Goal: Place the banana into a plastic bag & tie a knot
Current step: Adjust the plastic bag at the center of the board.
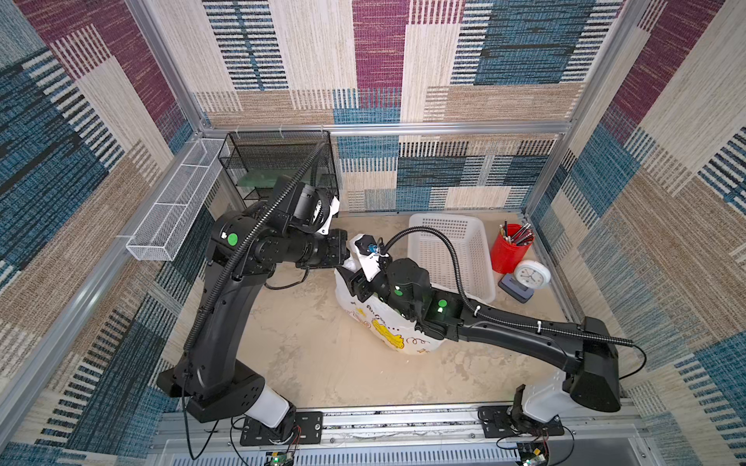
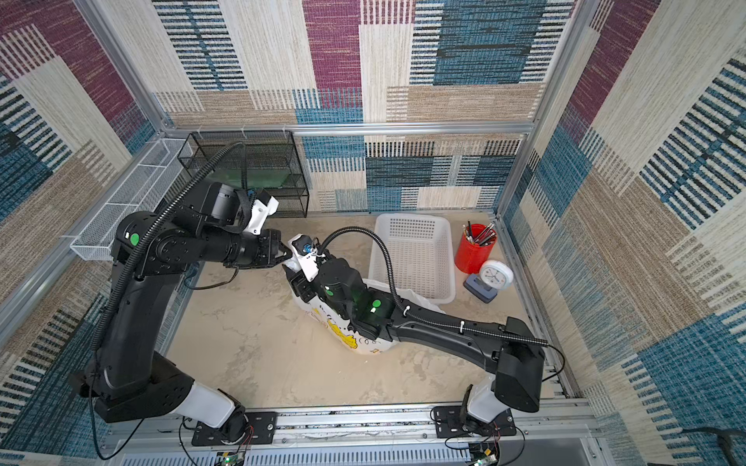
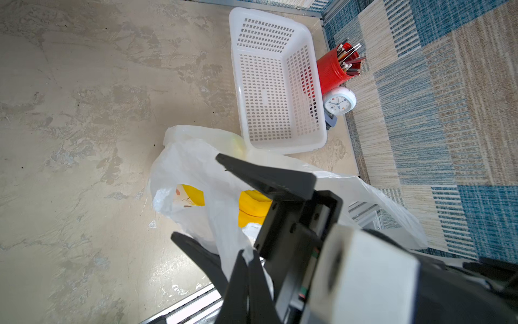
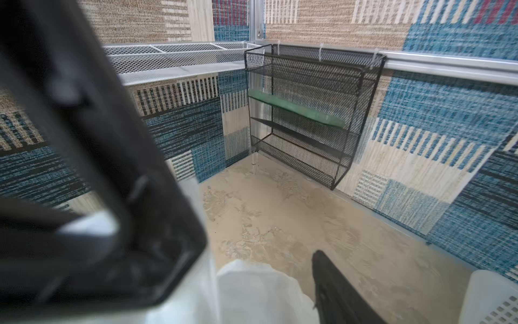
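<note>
On the mottled beige tabletop [image 1: 306, 363], beside a white perforated basket [image 1: 448, 242], the left gripper [image 3: 246, 258] pinches a strip of the plastic bag [image 1: 387, 335] upward, apparently so the right gripper [image 3: 196, 197], its empty jaws parted around the film, can catch it.

text readable: none | plastic bag [image 1: 389, 333]: yellow cartoon print with dark scribbled marks beside it, no letters clear in any view | clock [image 3: 339, 101]: dial marks too small to read as numbers
</note>
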`<state>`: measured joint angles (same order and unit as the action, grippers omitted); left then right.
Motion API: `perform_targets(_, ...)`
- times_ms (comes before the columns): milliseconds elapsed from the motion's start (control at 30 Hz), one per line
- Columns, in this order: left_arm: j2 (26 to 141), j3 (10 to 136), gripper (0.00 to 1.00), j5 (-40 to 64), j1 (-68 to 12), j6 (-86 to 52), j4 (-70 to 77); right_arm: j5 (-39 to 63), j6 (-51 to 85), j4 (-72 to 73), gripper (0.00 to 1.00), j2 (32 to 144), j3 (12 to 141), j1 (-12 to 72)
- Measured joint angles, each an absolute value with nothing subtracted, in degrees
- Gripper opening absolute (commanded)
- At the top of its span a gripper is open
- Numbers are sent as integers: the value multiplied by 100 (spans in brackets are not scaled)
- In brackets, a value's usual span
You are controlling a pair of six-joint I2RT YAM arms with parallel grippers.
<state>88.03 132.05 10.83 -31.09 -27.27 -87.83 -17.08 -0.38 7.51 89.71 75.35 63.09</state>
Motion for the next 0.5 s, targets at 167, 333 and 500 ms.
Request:
perform_targets(167,8514,13045,0,1020,-3103,-3140,-8796,-1133,69,869,24,9371,7830,6248)
perform_targets(333,8281,13041,0,934,-3120,-3371,-8829,-421,242,1107,27,9485,7520,6261)
perform_targets(500,8128,13041,0,797,-3116,-3651,-8836,69,401,1175,27,9491,7017,6292)
